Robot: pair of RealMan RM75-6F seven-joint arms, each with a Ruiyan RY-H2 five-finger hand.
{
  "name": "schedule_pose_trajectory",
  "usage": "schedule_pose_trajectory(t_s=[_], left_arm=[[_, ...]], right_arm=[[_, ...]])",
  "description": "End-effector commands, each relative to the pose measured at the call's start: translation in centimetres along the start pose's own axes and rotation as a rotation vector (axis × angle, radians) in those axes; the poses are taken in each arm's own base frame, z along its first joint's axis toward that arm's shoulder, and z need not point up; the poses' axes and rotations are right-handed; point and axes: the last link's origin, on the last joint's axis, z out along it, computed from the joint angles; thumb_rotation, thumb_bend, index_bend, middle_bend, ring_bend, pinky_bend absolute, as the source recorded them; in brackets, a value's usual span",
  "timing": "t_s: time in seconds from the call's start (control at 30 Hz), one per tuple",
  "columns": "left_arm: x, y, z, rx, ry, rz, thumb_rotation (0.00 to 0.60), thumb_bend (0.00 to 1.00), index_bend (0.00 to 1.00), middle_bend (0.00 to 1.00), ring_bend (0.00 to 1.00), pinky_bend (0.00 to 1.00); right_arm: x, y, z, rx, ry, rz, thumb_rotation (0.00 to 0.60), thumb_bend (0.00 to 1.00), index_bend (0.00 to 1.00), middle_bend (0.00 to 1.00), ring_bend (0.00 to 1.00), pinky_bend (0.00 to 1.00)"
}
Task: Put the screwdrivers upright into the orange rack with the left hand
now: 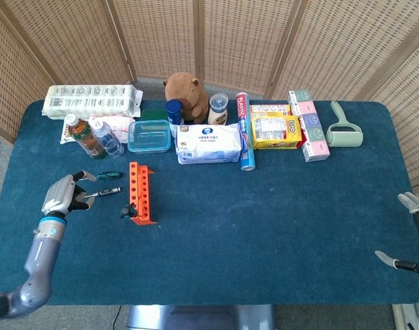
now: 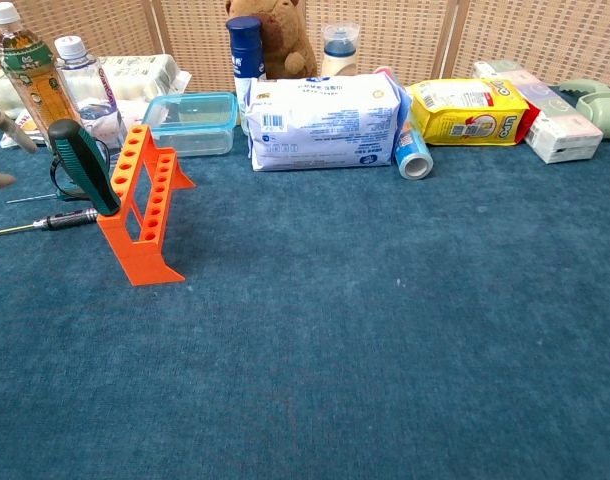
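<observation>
The orange rack (image 2: 145, 205) stands on the blue counter (image 1: 264, 220), with one green-handled screwdriver (image 2: 83, 165) leaning in its near end (tilted, not quite upright). Two more lie flat just left of it: a black-handled screwdriver (image 1: 108, 192) and a green screwdriver (image 1: 106, 176) behind. The left hand (image 1: 64, 195) hovers beside them, fingers spread, holding nothing. The right hand (image 1: 407, 234) is released too, at the counter's far right edge.
</observation>
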Motion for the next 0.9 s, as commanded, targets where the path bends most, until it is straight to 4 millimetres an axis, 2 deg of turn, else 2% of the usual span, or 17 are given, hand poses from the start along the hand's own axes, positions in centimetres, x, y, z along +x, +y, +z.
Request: schedule_pose_trajectory(t_s=[0.03,0.5,0.9], left_arm=[[-0.8,0.4,1.0,0.037,0.020,0.031,0.600,0.37,0.37,1.00,1.00,1.00],[-3.8,0.4,3.9,0.115,-0.025,0.078,0.600,0.39,0.37,1.00,1.00,1.00],[-5.1,0.5,4.7,0.134,-0.035,0.104,0.600,0.40,0.37,1.00,1.00,1.00]], right_arm=[[0.0,0.0,0.1,-0.002,0.000,0.000,0.600,0.00,0.02,0.02,0.00,0.00],[-0.1,0.3,0.4,-0.019,-0.007,0.000,0.600,0.00,0.02,0.02,0.00,0.00],[-0.1,0.4,0.5,-0.022,-0.012,0.007,0.600,0.00,0.02,0.02,0.00,0.00]])
